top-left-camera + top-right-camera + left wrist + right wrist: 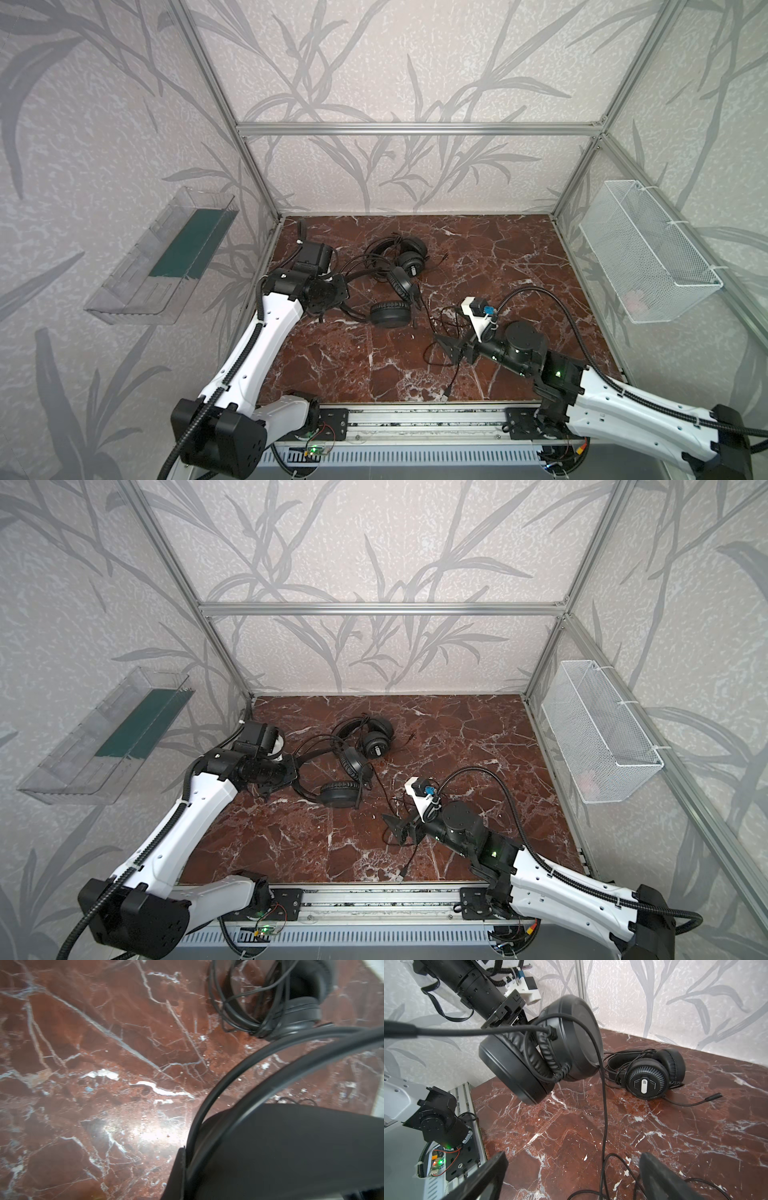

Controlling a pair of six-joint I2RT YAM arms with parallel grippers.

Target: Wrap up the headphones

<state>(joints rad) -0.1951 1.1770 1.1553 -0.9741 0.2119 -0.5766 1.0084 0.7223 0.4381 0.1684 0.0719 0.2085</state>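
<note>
- left gripper (519, 1020) clenched on headset (542, 1049) headband (239, 1076).
- right gripper (574, 1158) released, cable (604, 1126) between its jaws.
- Looks like cable pickup; next: pinch, then wind.

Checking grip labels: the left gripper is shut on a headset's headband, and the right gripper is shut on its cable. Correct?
No: the right gripper is open, its jaws spread wide with the cable unclamped, as the right wrist view shows. The left gripper is shut on the headband.
</note>
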